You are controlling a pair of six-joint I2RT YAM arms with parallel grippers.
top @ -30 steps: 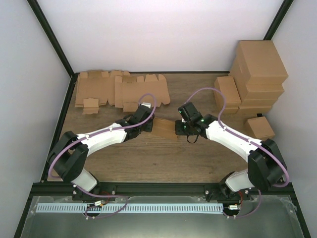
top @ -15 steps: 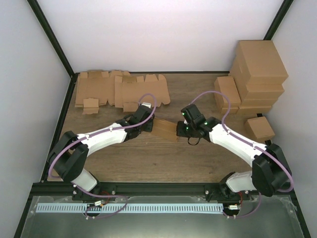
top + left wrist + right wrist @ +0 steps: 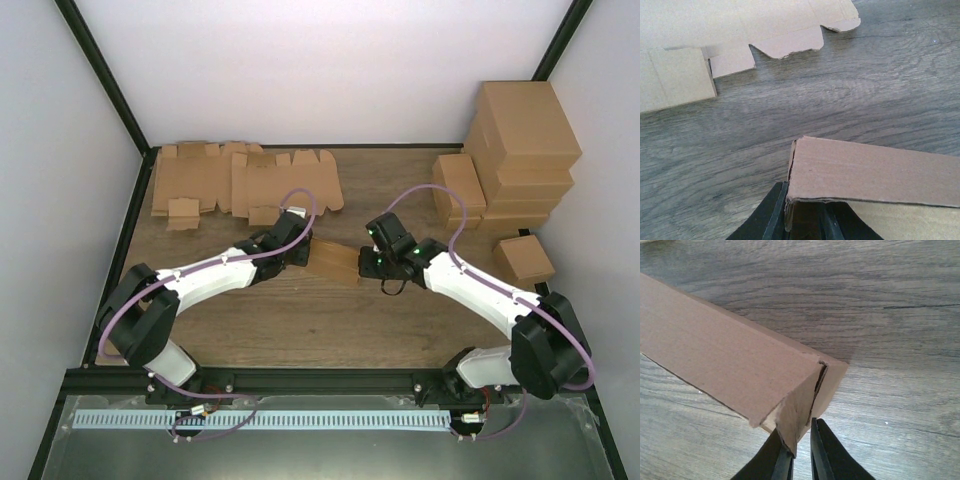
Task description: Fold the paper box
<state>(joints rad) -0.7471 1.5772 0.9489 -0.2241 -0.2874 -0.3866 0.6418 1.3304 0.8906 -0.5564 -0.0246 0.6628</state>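
The paper box (image 3: 335,261) is a small oblong brown cardboard box, held above the wooden table between both grippers. In the left wrist view its end wall (image 3: 788,212) runs down between the black fingers, and my left gripper (image 3: 802,222) is shut on it; from above, that gripper (image 3: 302,254) sits at the box's left end. At the right end, a loose end flap (image 3: 797,412) hangs with its lower corner against my left finger. My right gripper (image 3: 801,452) stands slightly open there, with table showing in the narrow gap. Seen from above, the right gripper (image 3: 366,263) touches the box's right end.
Flat die-cut cardboard blanks (image 3: 240,180) lie at the back left; their tabbed edges (image 3: 785,45) show in the left wrist view. Folded brown boxes (image 3: 520,150) are stacked at the back right, with one more (image 3: 524,257) beside the right arm.
The right arm's wrist has shifted slightly at the box's right end. The left arm and the box have stayed almost still.
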